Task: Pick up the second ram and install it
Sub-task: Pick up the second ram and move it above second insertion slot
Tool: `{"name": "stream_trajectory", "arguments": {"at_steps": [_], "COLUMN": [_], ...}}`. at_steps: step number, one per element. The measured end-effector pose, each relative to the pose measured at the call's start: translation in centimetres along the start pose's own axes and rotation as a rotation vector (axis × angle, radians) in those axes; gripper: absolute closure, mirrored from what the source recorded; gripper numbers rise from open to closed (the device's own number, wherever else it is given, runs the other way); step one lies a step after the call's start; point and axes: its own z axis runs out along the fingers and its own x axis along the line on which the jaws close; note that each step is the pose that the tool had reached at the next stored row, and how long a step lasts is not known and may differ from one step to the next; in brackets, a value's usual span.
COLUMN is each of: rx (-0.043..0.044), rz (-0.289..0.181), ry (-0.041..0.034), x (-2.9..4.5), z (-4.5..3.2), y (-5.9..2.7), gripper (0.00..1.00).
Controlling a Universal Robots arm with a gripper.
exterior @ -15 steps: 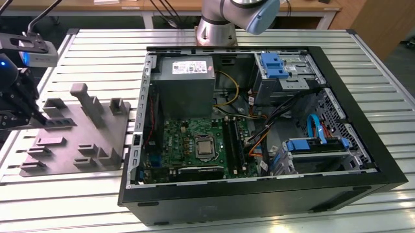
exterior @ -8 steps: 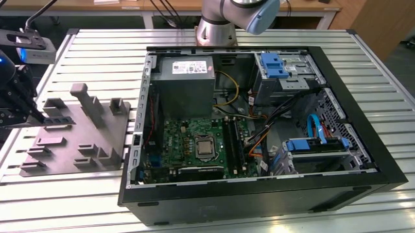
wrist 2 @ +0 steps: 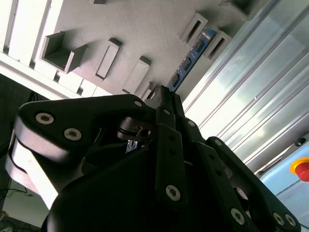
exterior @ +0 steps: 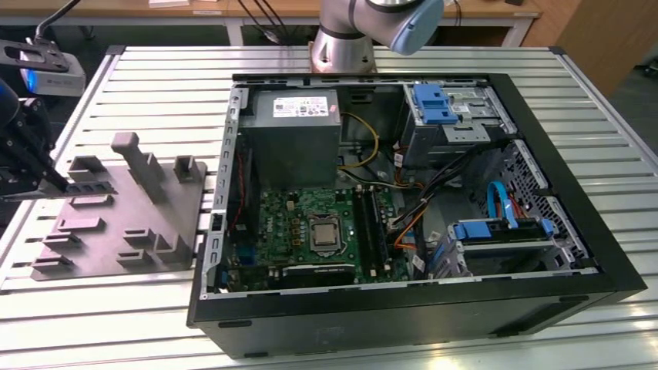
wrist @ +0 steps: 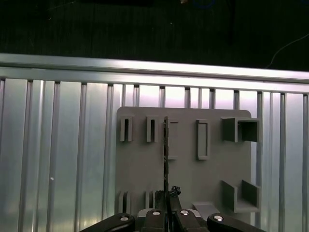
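Note:
The second ram (wrist 2: 191, 57) is a thin stick with dark chips. In the first wrist view it is edge-on as a thin dark line (wrist: 165, 145). It is held on edge above the slots of a grey holder block (wrist: 193, 179), also in the second wrist view (wrist 2: 120, 29). My gripper (wrist: 169, 194) is shut on the near end of the stick, one finger on each flat side, as the second wrist view (wrist 2: 163, 94) also shows. In the exterior view my gripper (exterior: 52, 185) is at the far left, over the grey holder block (exterior: 123, 223).
An open black computer case (exterior: 411, 308) lies on the slatted metal table (exterior: 606, 139), to the exterior view's right of the holder. Inside are a green motherboard (exterior: 308, 231) with dark memory slots (exterior: 368, 223), a power supply (exterior: 293, 131), cables and blue drive brackets (exterior: 432, 104).

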Motion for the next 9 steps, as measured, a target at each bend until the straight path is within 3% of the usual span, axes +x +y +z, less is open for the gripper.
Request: {"name": "stream_trajectory", "arguments": {"at_steps": [9], "rx": [0.0001], "rz": [0.000], "ry": [-0.0019], "x": [-0.06], "z": [-0.83], "y": [0.02], "gripper": [0.86]}}
